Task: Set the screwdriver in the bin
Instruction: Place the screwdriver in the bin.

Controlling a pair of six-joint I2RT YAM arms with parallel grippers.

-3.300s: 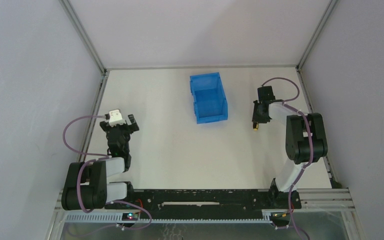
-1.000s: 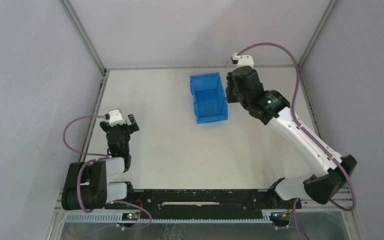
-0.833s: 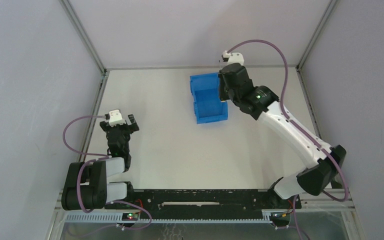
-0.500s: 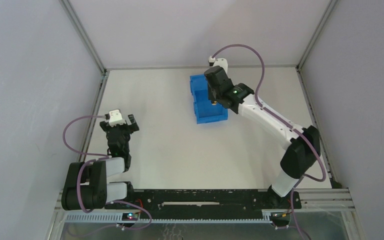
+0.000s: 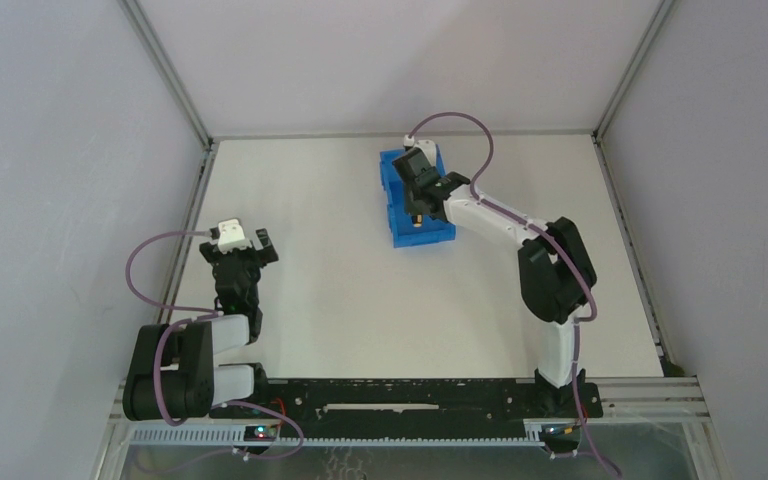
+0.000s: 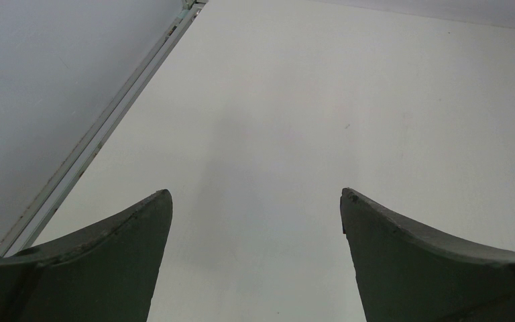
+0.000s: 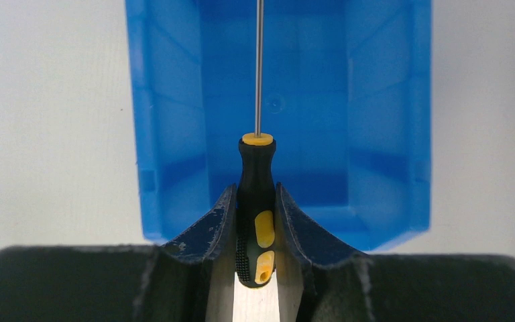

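The bright blue bin (image 5: 397,205) stands at the middle back of the table; it fills the right wrist view (image 7: 167,100). My right gripper (image 5: 416,205) hovers over the bin, shut on the screwdriver (image 7: 256,201). The black handle with yellow marks sits between the fingers (image 7: 208,231), and the thin shaft points over the bin's inside. In the top view only a small yellow spot of the screwdriver (image 5: 416,221) shows. My left gripper (image 5: 243,247) rests at the left of the table, open and empty, with bare table between its fingers (image 6: 107,255).
A metal frame rail (image 6: 100,134) runs along the table's left edge, close to the left gripper. Grey walls enclose the table on the left, back and right. The black base bar (image 5: 400,395) lies along the near edge.
My right arm has swung from the table's right side up and leftwards with the screwdriver, and now sits over the bin. The left arm has not moved.
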